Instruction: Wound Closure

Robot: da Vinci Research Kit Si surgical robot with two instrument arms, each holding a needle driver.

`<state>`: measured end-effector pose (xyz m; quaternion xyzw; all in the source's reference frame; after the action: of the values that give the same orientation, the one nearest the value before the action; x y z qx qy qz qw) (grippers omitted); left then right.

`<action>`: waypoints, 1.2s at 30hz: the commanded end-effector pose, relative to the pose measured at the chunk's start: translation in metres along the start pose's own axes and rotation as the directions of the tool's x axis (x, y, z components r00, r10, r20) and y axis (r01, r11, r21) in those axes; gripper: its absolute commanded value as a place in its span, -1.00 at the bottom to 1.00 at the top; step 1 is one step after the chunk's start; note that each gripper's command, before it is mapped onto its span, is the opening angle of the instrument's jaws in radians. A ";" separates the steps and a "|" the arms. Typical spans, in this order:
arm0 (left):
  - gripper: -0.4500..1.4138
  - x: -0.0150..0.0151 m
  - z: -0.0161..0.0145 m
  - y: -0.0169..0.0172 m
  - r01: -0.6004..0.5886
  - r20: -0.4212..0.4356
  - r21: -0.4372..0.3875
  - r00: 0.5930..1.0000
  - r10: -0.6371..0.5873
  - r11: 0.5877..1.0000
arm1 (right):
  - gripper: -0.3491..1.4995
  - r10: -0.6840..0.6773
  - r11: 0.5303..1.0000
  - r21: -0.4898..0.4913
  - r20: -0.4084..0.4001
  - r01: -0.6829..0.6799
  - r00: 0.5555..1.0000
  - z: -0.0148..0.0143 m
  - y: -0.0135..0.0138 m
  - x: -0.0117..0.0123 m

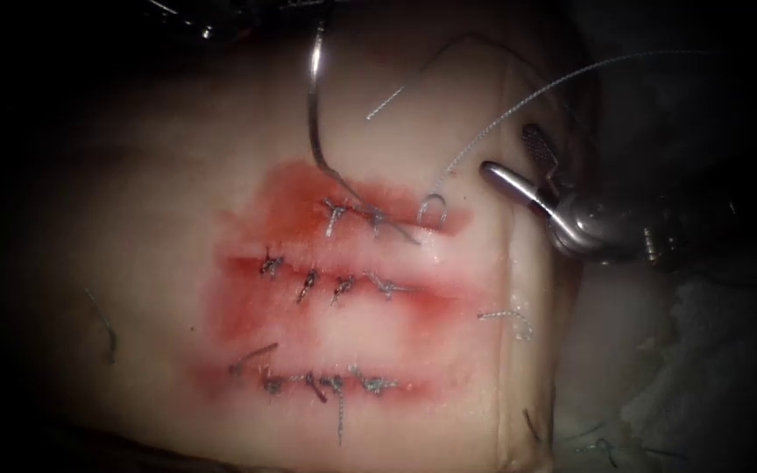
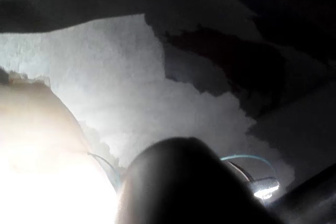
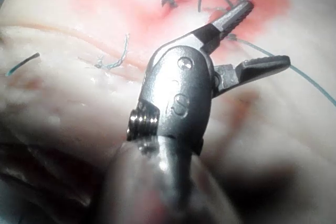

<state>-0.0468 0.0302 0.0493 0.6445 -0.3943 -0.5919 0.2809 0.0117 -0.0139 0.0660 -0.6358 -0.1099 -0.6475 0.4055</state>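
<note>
The tissue (image 1: 133, 219) carries three red-stained cuts, all with knots. The curved needle (image 1: 312, 131) hangs down from the dark top edge. Its lower curve sweeps right along the top cut (image 1: 370, 215), and I cannot tell whether its tip is in the tissue. Thread (image 1: 519, 105) rises from a small loop (image 1: 431, 210) at the top cut's right end toward the upper right. My right tool (image 1: 508, 151) (image 3: 265, 35) stands open just right of that loop, holding nothing. My left tool's dark shaft (image 2: 178, 182) blocks its tip; teal thread (image 2: 247, 157) arcs beside it.
The middle cut (image 1: 335, 285) and lower cut (image 1: 326, 383) hold several knots with short tails. Loose cut thread ends lie at the right (image 1: 505, 314) and above (image 1: 385, 102). The tissue's right edge (image 1: 519, 368) drops to pale cloth (image 1: 659, 350).
</note>
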 end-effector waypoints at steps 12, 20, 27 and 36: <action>-1.00 0.0014 -0.0001 -0.0108 -0.744 -0.005 0.113 0.662 0.750 0.658 | -0.15 0.056 0.942 -0.333 0.065 -0.031 0.996 0.0055 0.0019 -0.0012; -1.00 0.0044 0.0007 -0.0047 -0.920 -0.104 0.247 0.286 0.952 0.304 | -1.00 -0.154 0.853 -0.519 -0.145 0.057 0.977 0.0083 -0.0018 -0.0010; -1.00 0.0053 0.0024 -0.0013 -0.899 -0.134 0.285 0.306 0.942 0.333 | -1.00 -0.182 0.835 -0.548 -0.179 0.055 0.967 0.0090 -0.0026 0.0004; -1.00 0.0048 0.0020 -0.0033 -0.874 -0.105 0.299 0.370 0.923 0.384 | -1.00 -0.199 0.796 -0.604 -0.191 0.045 0.961 0.0093 -0.0021 0.0016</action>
<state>-0.0476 0.0275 0.0436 0.4180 -0.6959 -0.2154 0.5427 0.0163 -0.0069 0.0694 -0.6366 0.1115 -0.7482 0.1502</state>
